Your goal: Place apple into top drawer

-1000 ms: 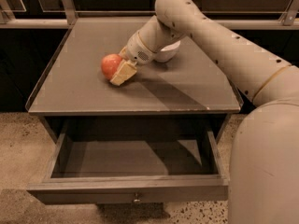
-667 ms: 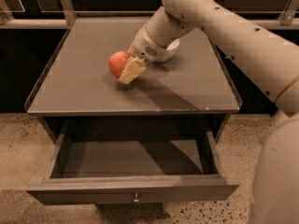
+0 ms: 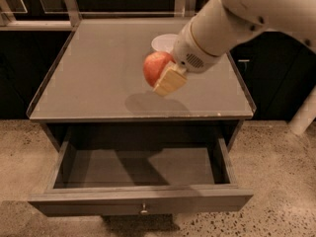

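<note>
Hand point(image 3: 162, 77), at the end of the pale arm point(image 3: 217, 31) that comes in from the upper right, is clamped on the apple point(image 3: 156, 66). One cream-coloured finger point(image 3: 170, 81) presses against the fruit's lower right side, and the other finger is hidden behind it. The apple hangs above the front middle of the desk point(image 3: 94, 73) and looks clear of the surface, with a soft shadow point(image 3: 148, 104) on the top just below it.

Nearest the camera is the top drawer point(image 3: 140, 199), pulled well out from under the desk. Its flat dark front panel faces forward, with a small metal knob point(image 3: 143, 211) at the centre, and the shallow inside lies open to view. The apple is not over it but further back, above the desk top. Speckled floor point(image 3: 276, 147) shows on either side of the drawer.

Behind the hand, toward the back of the desk, a white bowl point(image 3: 163, 41) sits on the surface, its right side covered by the arm. The apple and bowl overlap in view, but they do not touch. Along the far edge runs a pale rail point(image 3: 69, 4) with upright posts against a dark background.
</note>
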{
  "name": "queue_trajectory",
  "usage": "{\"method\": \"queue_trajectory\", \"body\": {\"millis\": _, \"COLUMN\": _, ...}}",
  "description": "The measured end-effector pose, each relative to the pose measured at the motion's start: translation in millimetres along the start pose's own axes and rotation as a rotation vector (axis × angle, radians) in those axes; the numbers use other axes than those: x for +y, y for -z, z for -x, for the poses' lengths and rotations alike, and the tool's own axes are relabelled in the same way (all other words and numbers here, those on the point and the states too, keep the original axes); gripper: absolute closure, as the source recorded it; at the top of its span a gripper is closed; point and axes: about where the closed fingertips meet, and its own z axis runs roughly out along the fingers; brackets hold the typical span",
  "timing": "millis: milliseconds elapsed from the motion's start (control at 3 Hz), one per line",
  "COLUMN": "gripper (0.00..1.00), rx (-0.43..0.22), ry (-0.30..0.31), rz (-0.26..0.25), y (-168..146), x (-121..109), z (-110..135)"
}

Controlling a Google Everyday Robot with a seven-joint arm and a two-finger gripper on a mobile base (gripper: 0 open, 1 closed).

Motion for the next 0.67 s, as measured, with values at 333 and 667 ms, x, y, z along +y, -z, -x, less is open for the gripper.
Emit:
{"method": "queue_trajectory", "body": {"millis": 333, "gripper": 1.0, "rx": 0.0, "ry": -0.045, "rz": -0.13, "y": 53, "x": 41, "z": -23}}
{"method": "queue_trajectory", "body": {"millis": 667, "gripper": 1.0, "rx": -0.022, "ry": -0.139, "rz": -0.274, "y": 109, "x": 73, "z": -60}}
